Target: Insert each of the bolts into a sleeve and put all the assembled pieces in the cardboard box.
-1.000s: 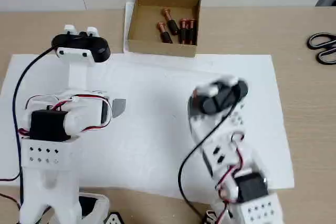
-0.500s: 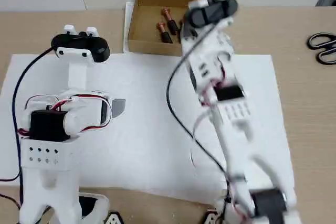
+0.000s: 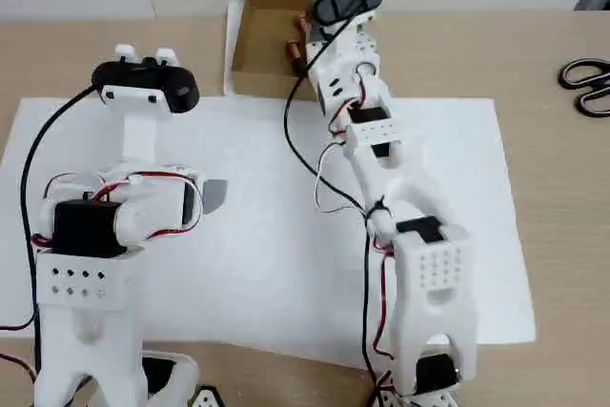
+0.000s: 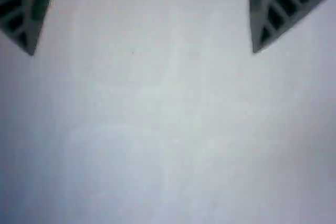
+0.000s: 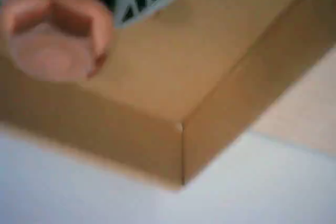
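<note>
White plastic arms, black servo blocks, black wrist cameras, red-white wiring, black cables; left gripper ribbed grey.

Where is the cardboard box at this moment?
In the high view the cardboard box stands at the far side of the table, just beyond the white sheet; the right arm is stretched out over its right half.

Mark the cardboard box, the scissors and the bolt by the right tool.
cardboard box (image 3: 259, 86), high view, front wall.
scissors (image 3: 579, 86), high view, where the handle loops meet.
bolt (image 5: 52, 32), right wrist view, its round copper end.
</note>
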Available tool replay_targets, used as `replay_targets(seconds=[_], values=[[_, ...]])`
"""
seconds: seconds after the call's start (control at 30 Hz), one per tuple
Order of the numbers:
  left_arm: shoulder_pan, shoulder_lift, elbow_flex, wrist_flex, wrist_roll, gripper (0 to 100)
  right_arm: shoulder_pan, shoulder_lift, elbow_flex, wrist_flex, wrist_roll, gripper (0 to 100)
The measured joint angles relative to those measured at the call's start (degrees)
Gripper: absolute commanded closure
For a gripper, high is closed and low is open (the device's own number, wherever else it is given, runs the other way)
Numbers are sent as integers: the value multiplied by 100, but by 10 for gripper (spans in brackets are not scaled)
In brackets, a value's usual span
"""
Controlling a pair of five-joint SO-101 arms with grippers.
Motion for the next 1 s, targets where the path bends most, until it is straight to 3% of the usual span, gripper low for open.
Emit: replay_targets(seconds=[0.17, 0.33, 0.43, 0.77, 1.0], values=[[0, 0, 0, 0, 0, 754, 0, 536, -273, 9, 9, 967], [0, 0, 0, 0, 0, 754, 0, 571, -299, 404, 9, 797], [0, 0, 0, 0, 0, 754, 0, 563, -404, 536, 9, 744], [0, 0, 0, 0, 0, 754, 79, 448, -571, 1064, 18, 742], [0, -35, 0, 0, -9, 754, 176, -888, -580, 2127, 18, 742]])
